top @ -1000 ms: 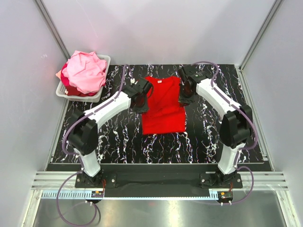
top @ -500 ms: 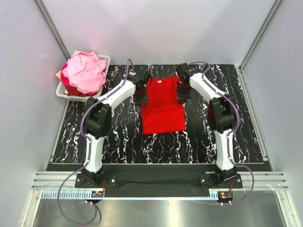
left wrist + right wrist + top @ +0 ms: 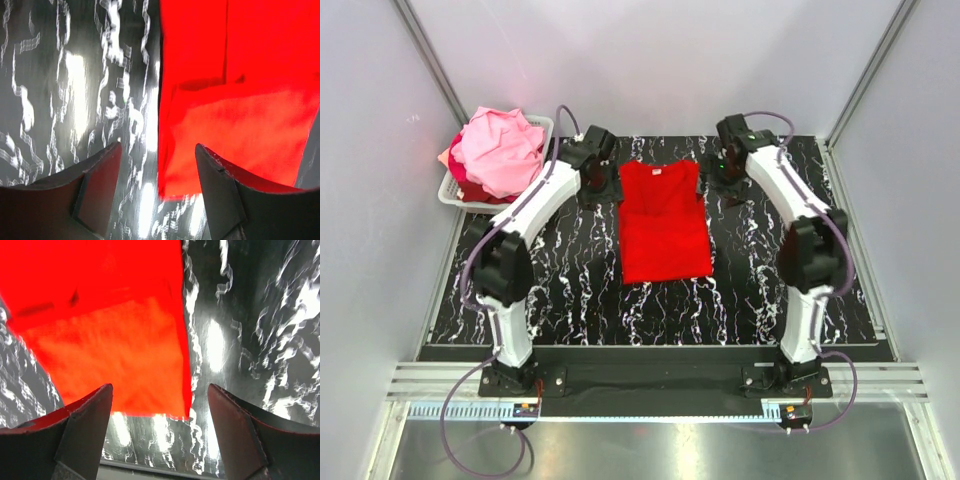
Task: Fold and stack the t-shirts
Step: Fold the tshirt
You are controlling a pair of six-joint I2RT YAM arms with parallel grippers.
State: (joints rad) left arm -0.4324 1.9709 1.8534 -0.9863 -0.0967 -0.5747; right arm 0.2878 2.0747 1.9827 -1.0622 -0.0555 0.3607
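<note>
Both grippers have just let go. A second ago the left gripper (image 3: 599, 180) and right gripper (image 3: 727, 170) were closed at the sides of the red t-shirt (image 3: 665, 225); now they flank its far corners, jaws open and empty. The lengthwise fold looks done, so a crosswise fold likely follows. The shirt lies mid-table (image 3: 570, 290) as a narrow strip, long axis near-to-far, collar toward the back.
</note>
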